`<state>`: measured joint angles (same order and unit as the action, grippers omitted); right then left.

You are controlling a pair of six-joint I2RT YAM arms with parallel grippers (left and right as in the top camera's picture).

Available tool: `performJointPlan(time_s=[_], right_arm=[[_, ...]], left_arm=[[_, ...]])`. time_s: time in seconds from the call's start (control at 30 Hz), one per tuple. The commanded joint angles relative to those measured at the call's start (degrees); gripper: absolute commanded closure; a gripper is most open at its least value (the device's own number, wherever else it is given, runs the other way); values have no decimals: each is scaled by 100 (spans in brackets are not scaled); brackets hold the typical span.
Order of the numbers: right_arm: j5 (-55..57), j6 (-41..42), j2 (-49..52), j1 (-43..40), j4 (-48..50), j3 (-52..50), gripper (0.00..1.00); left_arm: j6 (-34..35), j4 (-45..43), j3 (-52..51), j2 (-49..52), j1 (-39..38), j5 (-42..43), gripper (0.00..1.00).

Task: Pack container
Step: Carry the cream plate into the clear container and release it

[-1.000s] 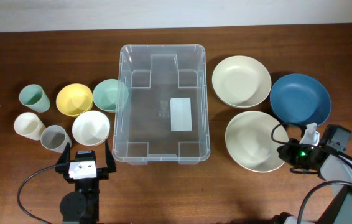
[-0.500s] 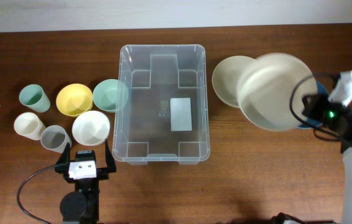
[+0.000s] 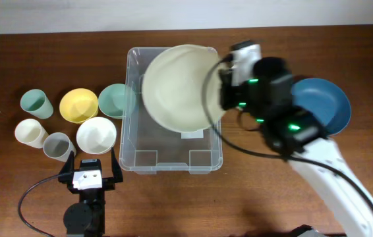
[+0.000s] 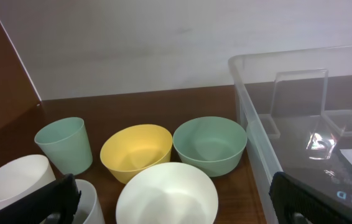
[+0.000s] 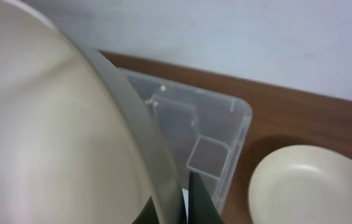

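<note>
R gripper [image 3: 221, 99] pinched tight on rim of cream plate [image 3: 173, 85] — plate hangs over 12 o'clock half of container [image 3: 128, 135], which sits mid-table. L gripper [image 3: 91, 164] at container's 7 o'clock, jaws spread wide, holding nothing — white bowl [image 3: 96, 135] at its 12; blue plate [image 3: 325, 105] at container's 3.

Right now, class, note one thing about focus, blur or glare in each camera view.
Overhead: even light, little shadow, edges mostly sharp. Left wrist: white glare patches on the clear container, its own fingers dark and soft at the bottom edge. Right wrist: the cream plate fills the left, too close to focus; the container beyond is crisper.
</note>
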<state>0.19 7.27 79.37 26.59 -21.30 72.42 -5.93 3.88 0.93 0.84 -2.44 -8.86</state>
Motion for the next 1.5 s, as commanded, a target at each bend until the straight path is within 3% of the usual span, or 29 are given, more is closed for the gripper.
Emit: performJointPlan(time_s=[0.0, 0.37, 0.8, 1.33, 1.4, 1.47], right_arm=[[951, 59, 800, 321, 527, 90, 96], [951, 240, 2280, 527, 1897, 315, 96], [960, 546, 3038, 522, 2153, 315, 96], [1104, 520, 3073, 365, 2155, 315, 96], [1102, 503, 3073, 365, 2109, 315, 75], [1099, 505, 3073, 365, 2111, 315, 70]], left_arm=[[74, -7, -39, -17, 37, -37, 0], [74, -7, -39, -17, 37, -37, 0], [74, -7, -39, -17, 37, -37, 0], [74, -4, -39, -17, 37, -37, 0], [74, -7, -39, -17, 37, -37, 0], [74, -7, -39, -17, 37, -37, 0]])
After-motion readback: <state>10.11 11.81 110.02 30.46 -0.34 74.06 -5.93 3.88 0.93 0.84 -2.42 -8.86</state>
